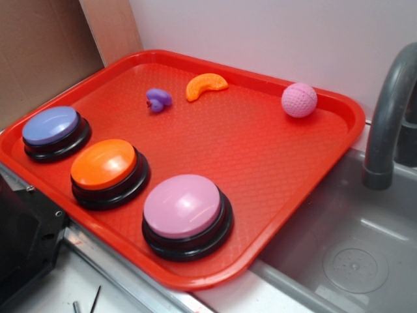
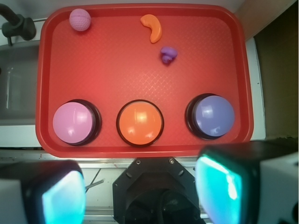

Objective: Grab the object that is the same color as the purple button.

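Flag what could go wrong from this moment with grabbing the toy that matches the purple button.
1. The small purple toy lies close beside the orange crescent slice; the gripper, open and back off the red tray, might catch the slice too.
2. The toy is tiny and lumpy, so it may slip from the fingers.
3. The pink-lilac button and pink ball could invite a colour mix-up with the purple button.

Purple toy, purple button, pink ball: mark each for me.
Purple toy (image 1: 158, 99), exterior view, middle of its body.
Purple button (image 1: 50, 125), exterior view, top of the dome.
Pink ball (image 2: 80, 19), wrist view, centre of its face.
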Motion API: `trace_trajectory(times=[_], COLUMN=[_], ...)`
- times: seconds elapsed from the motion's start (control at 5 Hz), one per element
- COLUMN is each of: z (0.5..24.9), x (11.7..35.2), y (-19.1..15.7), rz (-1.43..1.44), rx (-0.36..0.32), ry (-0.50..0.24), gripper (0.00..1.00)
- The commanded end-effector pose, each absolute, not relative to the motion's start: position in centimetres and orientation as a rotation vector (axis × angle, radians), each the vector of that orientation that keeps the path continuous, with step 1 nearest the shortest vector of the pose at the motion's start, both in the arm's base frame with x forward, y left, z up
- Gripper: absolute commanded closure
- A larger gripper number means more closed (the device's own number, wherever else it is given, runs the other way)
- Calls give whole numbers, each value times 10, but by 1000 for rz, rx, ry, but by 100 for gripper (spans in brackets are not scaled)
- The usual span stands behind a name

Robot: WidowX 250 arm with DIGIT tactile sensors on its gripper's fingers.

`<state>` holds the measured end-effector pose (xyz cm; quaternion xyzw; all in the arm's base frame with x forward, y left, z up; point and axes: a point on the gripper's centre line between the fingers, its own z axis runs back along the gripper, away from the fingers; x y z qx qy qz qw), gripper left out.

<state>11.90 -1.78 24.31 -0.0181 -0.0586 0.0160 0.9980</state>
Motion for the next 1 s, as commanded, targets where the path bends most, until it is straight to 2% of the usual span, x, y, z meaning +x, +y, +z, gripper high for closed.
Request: trace_trajectory(times=[0.0, 0.2, 0.6, 0.8], z=[243, 237, 212, 190], x=[119, 128, 168, 194], y=[-18, -16, -3, 8], rz=[32, 125, 402, 597], rx=[-36, -53, -63, -24], ry=[-117, -123, -168, -202], gripper=[0, 0, 0, 0])
